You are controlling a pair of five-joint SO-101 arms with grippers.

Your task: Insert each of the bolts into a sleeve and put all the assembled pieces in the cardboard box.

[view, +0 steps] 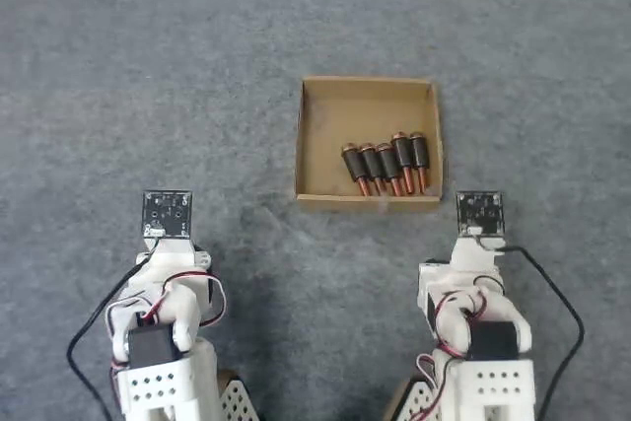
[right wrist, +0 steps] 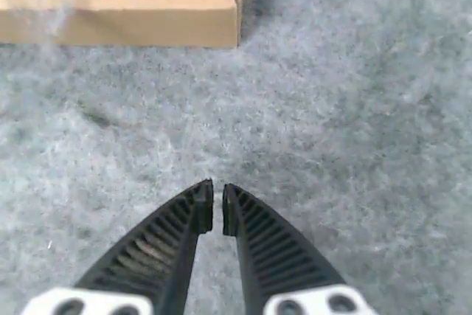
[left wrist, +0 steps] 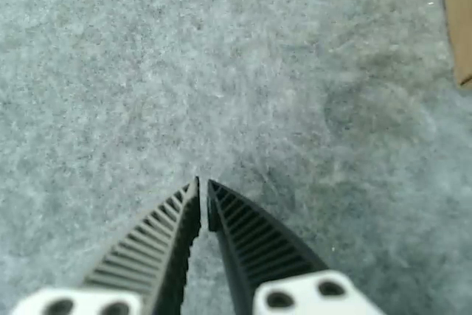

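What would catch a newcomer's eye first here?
The cardboard box at the table's middle, with five bolt-and-sleeve pieces in a row by the wall nearest the arms. Then the left gripper and right gripper, both shut and empty over the grey mat, short of the box.

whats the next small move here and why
Probably none, beyond resting both arms. The five assembled pieces lie side by side inside the cardboard box. The left claw and the right claw are both shut on nothing, over bare grey mat on the near side of the box. The task looks done.
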